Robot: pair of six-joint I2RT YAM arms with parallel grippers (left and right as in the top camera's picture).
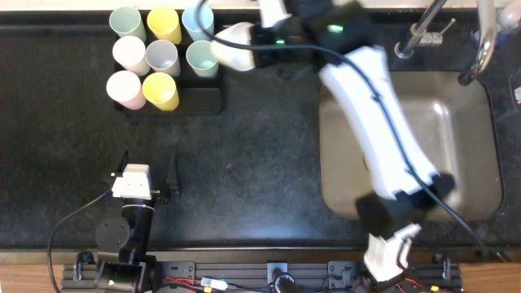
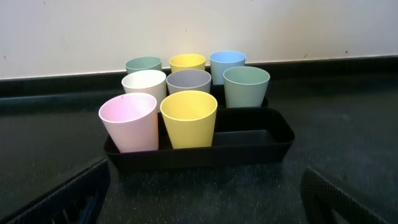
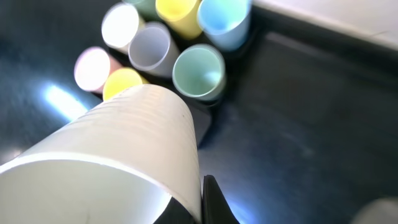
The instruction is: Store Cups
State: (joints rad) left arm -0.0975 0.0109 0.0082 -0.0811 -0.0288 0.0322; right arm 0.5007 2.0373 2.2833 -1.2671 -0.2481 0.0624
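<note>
White cup (image 3: pixel 118 155), clamped in right gripper (image 1: pixel 251 37), hangs just right of tray (image 1: pixel 203 102) holding 8 cups (image 1: pixel 161 57).

Steel sink (image 1: pixel 466 150) with 1 faucet (image 1: pixel 420 32) at the right of the dark countertop (image 1: pixel 260 163), pale wall (image 2: pixel 199 25) behind

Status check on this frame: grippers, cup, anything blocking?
Left gripper open, parked on counter. Right gripper shut on white cup, near tray. Eight cups in, one slot free, unobstructed.

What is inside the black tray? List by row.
Eight cups stand in the black tray: front, pink cup, yellow cup, then a bare slot; middle, white cup, grey cup, green cup; back, sage cup, second yellow cup, blue cup. They cover the floor beneath.
</note>
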